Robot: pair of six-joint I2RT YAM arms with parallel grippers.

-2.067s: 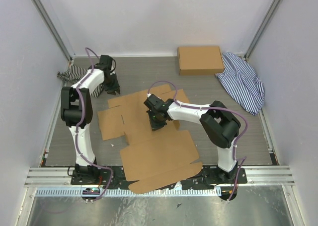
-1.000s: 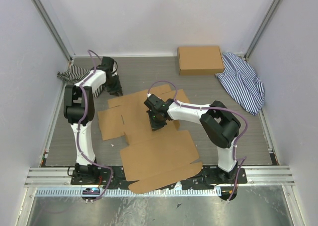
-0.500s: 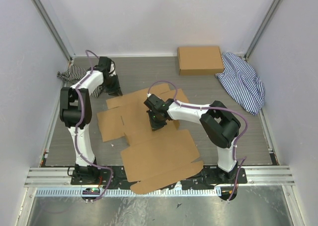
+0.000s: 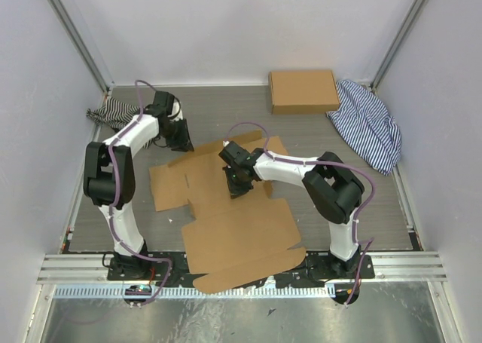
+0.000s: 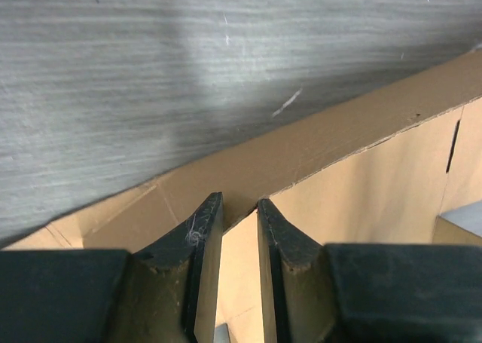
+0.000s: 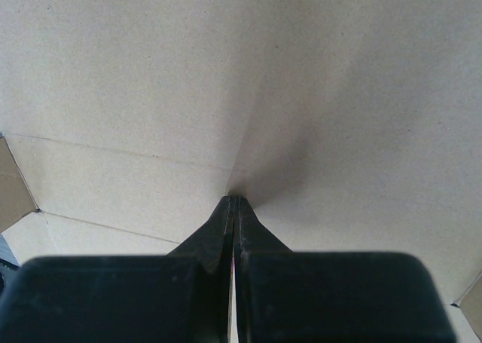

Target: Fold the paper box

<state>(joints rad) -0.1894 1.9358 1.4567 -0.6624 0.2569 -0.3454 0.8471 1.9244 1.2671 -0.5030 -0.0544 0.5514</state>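
The paper box (image 4: 241, 230) lies opened out as a brown die-cut sheet in the middle of the table. My left gripper (image 4: 183, 141) is at the sheet's far left flap. In the left wrist view its jaws (image 5: 237, 201) stand a narrow gap apart, tips at a raised panel edge of the paper box (image 5: 376, 185), with only cardboard lying below showing through the gap. My right gripper (image 4: 239, 186) is shut, its tips (image 6: 235, 198) pressed down on a crease of the sheet (image 6: 226, 71) near its centre.
A neat brown cardboard box (image 4: 303, 91) sits at the back right, beside a blue striped cloth (image 4: 369, 124). A dark striped cloth (image 4: 113, 113) lies at the back left, behind the left arm. The sheet's near end hangs over the rail between the arm bases.
My left gripper has moved right, from beside the dark cloth to the sheet's far left flap, and that flap has shifted slightly. The right arm has stayed put.
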